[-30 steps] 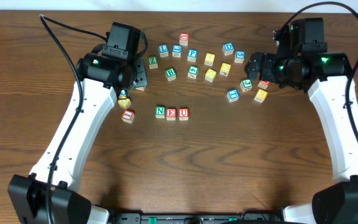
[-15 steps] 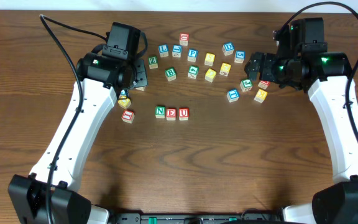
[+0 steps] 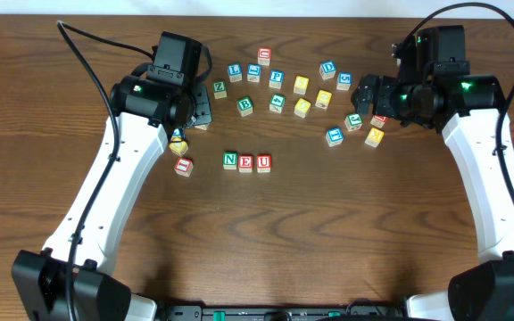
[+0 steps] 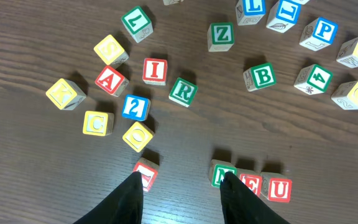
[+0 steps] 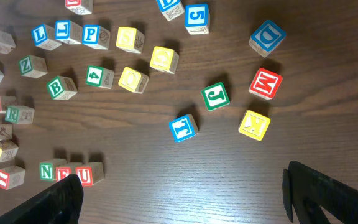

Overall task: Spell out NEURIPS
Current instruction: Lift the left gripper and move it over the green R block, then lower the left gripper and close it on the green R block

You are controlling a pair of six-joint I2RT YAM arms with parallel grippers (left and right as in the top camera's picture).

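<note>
The green R cube sits loose on the table, straight ahead of the left gripper, whose jaws are slightly parted and empty (the right gripper, wide open, is well apart). The 3-cube NEU row lies beside the left jaws.

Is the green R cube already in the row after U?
No, the R cube lies loose beside the I cube, apart from the U cube.

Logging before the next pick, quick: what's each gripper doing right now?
Left gripper: partly open, holding nothing.
Right gripper: wide open, holding nothing.
</note>
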